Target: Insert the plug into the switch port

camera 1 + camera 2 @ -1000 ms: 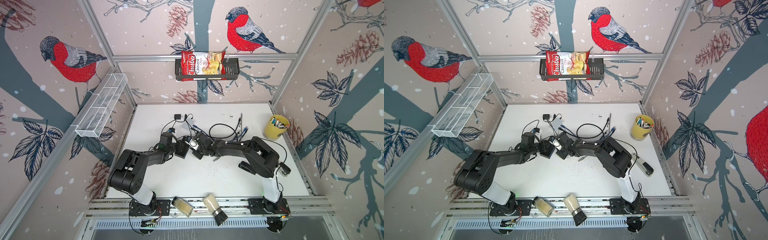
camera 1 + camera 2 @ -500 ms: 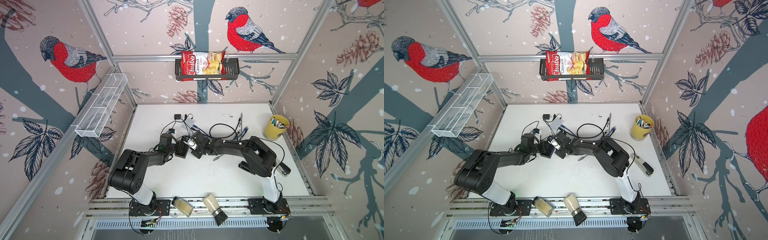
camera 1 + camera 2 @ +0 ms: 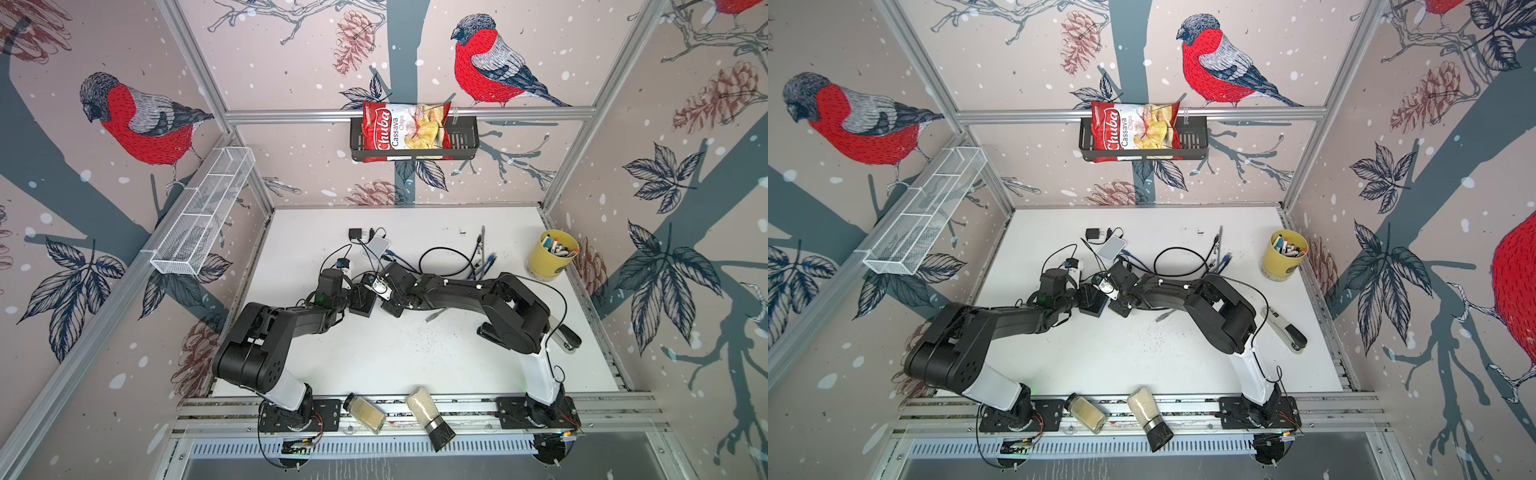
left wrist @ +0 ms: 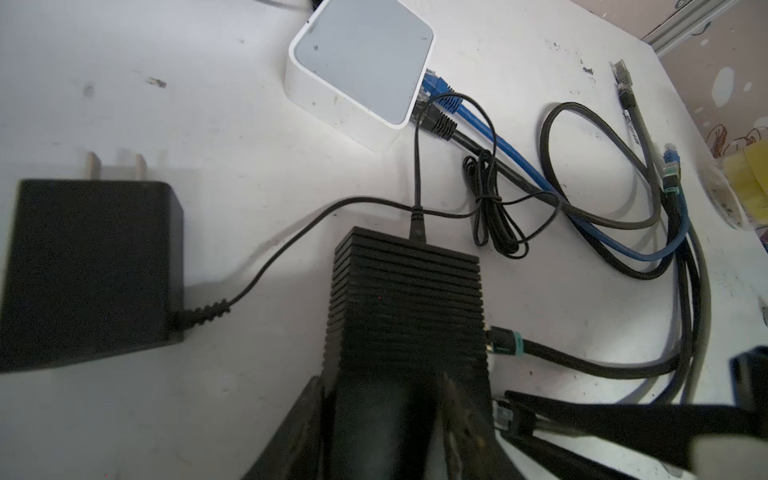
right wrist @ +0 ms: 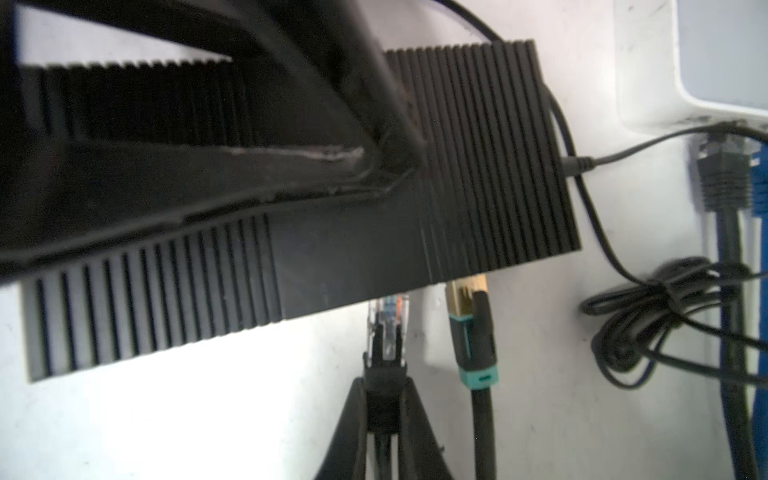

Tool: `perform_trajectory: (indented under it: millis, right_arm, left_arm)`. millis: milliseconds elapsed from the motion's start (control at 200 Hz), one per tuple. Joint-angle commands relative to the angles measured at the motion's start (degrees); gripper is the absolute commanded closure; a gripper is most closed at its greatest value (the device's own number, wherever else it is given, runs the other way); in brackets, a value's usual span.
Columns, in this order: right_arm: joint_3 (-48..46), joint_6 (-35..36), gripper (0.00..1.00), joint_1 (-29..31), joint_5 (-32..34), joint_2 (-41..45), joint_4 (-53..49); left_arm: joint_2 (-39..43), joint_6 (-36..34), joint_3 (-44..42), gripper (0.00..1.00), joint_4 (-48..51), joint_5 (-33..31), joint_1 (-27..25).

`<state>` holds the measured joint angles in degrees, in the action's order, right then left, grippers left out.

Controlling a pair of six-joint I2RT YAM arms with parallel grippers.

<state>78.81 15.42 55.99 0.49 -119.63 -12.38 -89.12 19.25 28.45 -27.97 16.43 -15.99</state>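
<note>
The switch (image 4: 407,299) is a black ribbed box lying on the white table, also seen in a top view (image 3: 362,305). My left gripper (image 4: 382,419) is shut on its near end, one finger on each side. My right gripper (image 5: 384,399) is shut on the black boot of a clear plug (image 5: 387,320). The plug's tip is at the switch's port side, beside a gold and teal plug (image 5: 471,328) that sits in a port. How deep the clear plug's tip sits is hidden by the switch's edge. Both arms meet at the table's middle.
A white box (image 3: 376,245) with blue and black cables and a black power adapter (image 4: 87,270) lie behind the switch. Loose cables (image 3: 449,262) coil to the right. A yellow cup (image 3: 552,255), a stapler (image 3: 1285,328) and two jars (image 3: 365,411) stand around.
The right arm has edged slightly towards the switch. Both grips stay as they were.
</note>
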Motion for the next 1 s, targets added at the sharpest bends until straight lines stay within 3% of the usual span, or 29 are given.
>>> perform_trajectory:
  millis: [0, 740, 995]
  right_arm:
    - [0.0, 2.2, 0.97, 0.5, -2.5, -1.0, -3.0]
    - [3.0, 4.2, 0.96, 0.5, -3.7, -0.4, 3.7]
    - [-0.3, 5.6, 0.95, 0.6, -4.9, 3.5, 10.7]
  left_arm:
    - [0.6, -1.5, 0.2, 0.54, -1.3, 6.8, -0.3]
    - [-0.2, -2.5, -0.6, 0.55, -1.3, 9.3, -0.8]
    - [0.2, -1.7, -1.6, 0.56, -2.4, 8.6, -2.1]
